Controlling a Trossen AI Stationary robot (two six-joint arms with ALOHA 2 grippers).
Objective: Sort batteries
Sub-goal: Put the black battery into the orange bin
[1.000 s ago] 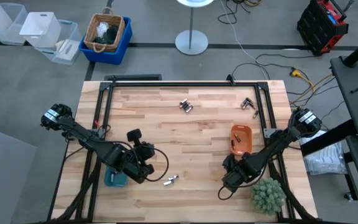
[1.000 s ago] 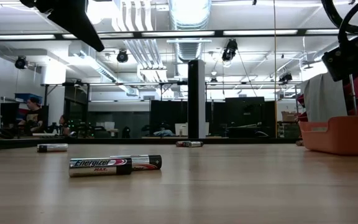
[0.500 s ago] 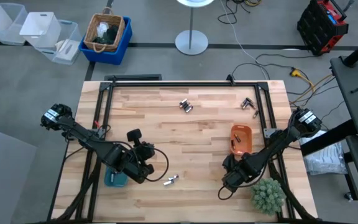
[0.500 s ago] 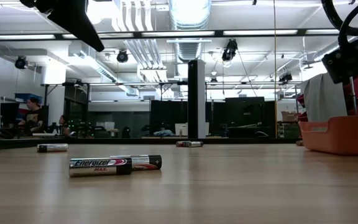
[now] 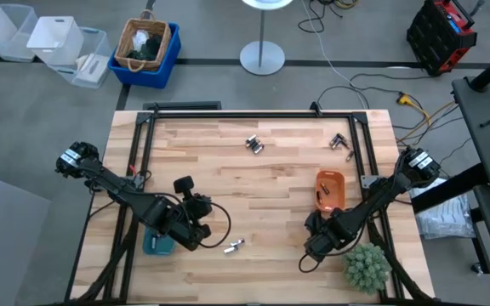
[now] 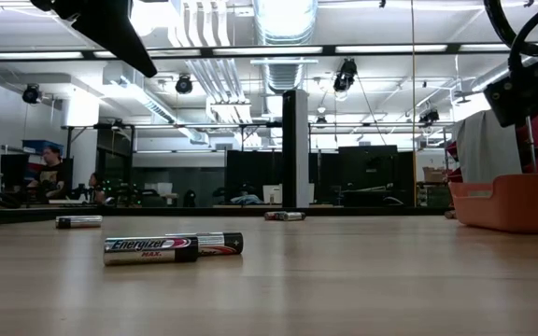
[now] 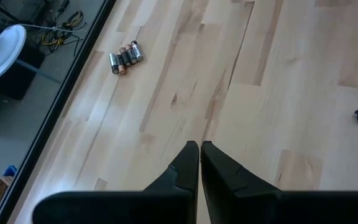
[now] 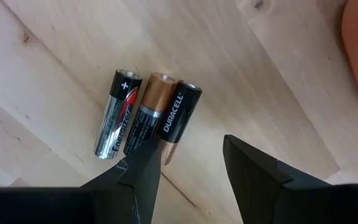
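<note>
Three batteries [image 8: 148,121] lie side by side on the wooden table beneath my open right gripper [image 8: 191,158], whose one finger [image 8: 138,180] covers their near ends. My left gripper [image 7: 199,148] is shut with nothing in it, above bare wood near the table's front left [image 5: 196,223]. Two batteries [image 5: 232,247] lie between the arms and show close up in the low view [image 6: 150,248]. Small clusters lie at the far middle [image 5: 254,145] and far right [image 5: 340,141]. The orange tray [image 5: 329,189] holds two batteries. My right gripper stands open over the three batteries, one finger [image 8: 138,180] in front of their near ends [image 8: 166,155]. Whether that finger touches them, I cannot tell.
A teal tray [image 5: 154,245] sits partly under my left arm at the front left. A green spiky plant [image 5: 366,268] stands at the front right corner beside my right arm. A black frame [image 5: 253,115] runs along the table's far and side edges.
</note>
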